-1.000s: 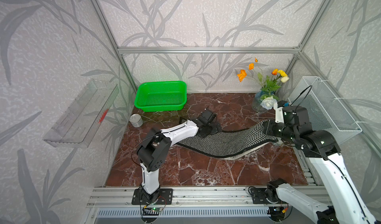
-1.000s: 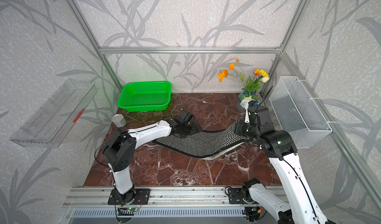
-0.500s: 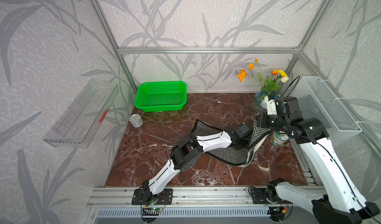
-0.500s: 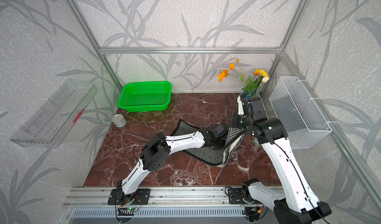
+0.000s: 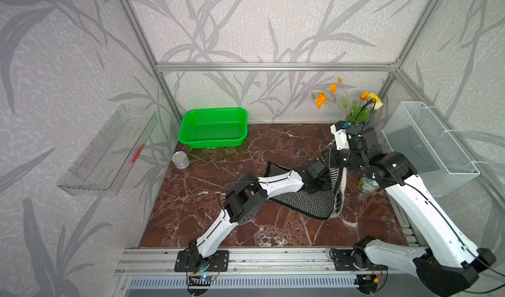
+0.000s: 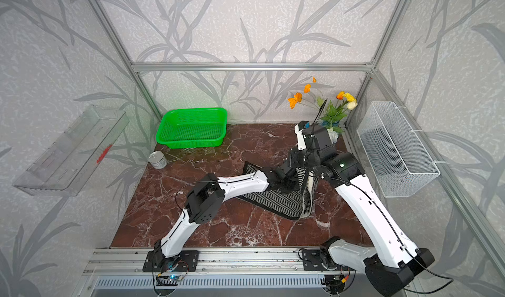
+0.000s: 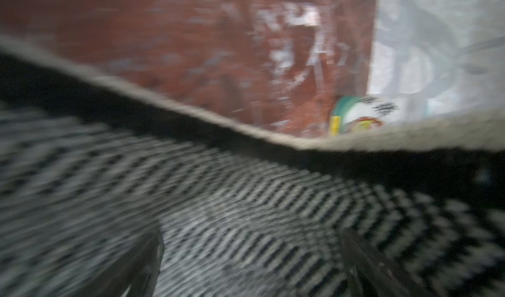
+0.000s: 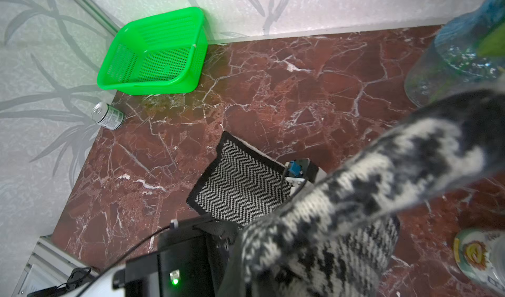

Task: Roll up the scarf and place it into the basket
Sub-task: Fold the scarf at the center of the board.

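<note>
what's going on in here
Two robot arms are working on a black-and-white scarf on the table. The right claw is shut on one end, holding it up off the table. The open left claw is low over the flat part. Nothing is rolled yet, and the green basket sits empty.

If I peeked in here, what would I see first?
Probably the long black-and-white knit scarf sprawled over the right half of the dark red marble table, with the jaws of the white-and-black right arm holding one end up off it. Next comes the bright green plastic basket, sitting empty in the back left corner. The orange and yellow flowers stand out in the back right corner.
</note>
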Available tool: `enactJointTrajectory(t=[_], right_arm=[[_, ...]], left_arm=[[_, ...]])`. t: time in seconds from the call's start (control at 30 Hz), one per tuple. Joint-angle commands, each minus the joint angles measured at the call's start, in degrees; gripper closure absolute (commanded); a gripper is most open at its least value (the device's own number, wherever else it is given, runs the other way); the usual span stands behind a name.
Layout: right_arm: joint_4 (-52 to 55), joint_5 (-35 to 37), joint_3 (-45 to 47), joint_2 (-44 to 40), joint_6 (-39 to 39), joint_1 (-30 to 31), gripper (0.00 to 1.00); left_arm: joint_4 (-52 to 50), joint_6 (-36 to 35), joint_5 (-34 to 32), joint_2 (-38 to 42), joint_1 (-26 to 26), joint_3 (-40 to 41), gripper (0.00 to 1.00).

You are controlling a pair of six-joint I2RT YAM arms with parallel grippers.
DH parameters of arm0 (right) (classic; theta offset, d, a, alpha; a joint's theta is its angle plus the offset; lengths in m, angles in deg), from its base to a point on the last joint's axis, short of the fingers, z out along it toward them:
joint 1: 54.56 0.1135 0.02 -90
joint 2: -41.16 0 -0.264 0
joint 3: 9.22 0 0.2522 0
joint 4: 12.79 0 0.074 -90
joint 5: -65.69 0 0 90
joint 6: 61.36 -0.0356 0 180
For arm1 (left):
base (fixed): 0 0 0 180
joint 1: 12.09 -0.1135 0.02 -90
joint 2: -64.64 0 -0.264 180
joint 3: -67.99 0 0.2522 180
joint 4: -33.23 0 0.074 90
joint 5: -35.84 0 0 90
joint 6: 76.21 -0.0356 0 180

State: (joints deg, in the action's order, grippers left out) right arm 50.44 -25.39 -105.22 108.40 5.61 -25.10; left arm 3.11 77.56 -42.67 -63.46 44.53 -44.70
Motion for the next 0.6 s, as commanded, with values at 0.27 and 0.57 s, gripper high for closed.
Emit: enactJointTrajectory(t=[0.27, 0.57], right_arm=[[-9.05, 8.83, 9.68, -1.47, -4.91, 9.71, 0.99], [-12.65, 8.04, 14.24, 1.10, -7.03, 11.15, 0.98]], left_arm=[[-2.77, -9.94, 0.13, 28.16, -14.66, 26.47, 0.00], [-6.55, -16.66, 1.02, 39.31, -23.35, 34.12, 0.00]])
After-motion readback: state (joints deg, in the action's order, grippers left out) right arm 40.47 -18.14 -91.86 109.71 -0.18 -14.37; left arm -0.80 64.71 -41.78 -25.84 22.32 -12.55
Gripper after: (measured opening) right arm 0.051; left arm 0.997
